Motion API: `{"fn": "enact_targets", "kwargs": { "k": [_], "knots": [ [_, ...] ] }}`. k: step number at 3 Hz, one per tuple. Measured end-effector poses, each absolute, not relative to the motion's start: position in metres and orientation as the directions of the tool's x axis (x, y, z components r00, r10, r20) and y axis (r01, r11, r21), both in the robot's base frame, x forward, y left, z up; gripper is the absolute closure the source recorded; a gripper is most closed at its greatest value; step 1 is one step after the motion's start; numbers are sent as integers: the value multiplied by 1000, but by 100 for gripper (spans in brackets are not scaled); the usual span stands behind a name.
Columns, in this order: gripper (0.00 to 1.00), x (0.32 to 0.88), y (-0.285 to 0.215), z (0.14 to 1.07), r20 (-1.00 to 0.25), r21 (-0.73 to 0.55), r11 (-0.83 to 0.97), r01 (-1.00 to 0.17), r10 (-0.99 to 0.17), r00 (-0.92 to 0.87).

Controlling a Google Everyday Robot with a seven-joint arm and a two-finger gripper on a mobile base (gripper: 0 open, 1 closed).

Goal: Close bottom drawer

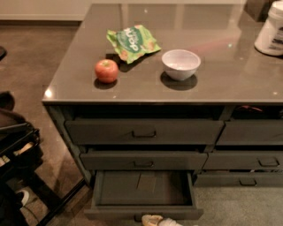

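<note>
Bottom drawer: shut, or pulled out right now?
Open: the bottom drawer juts out past the middle drawer, its floor and a dark card exposed. The gripper sits low at its front edge.

A large dark grey cabinet with a glossy flat top point(221, 84) is seen filling most of the view, with soft glints of light reflected across its surface. A mottled brown hard floor point(40, 53) is noted to the left, bounded at the far side by a pale wall strip point(40, 9); grey-green carpet point(239, 207) is seen at lower right, and a black bag-like bundle point(15, 145) at the left edge. The pale gripper point(152, 220) is caught at the bottom edge, low before the cabinet.
</note>
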State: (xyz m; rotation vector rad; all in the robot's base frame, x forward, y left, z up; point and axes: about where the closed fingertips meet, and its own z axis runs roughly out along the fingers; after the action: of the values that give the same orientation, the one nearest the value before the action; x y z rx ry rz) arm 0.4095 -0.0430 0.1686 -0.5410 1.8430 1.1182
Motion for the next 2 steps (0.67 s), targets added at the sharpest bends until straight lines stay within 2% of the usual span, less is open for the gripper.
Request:
{"fn": "enact_targets", "kwargs": {
  "k": [1,2],
  "knots": [
    [100,410,-43,172,-856,476,498,-724,75,-511],
    [100,435,-41,182,-891,404,502,-764,26,-454]
  ]
}}
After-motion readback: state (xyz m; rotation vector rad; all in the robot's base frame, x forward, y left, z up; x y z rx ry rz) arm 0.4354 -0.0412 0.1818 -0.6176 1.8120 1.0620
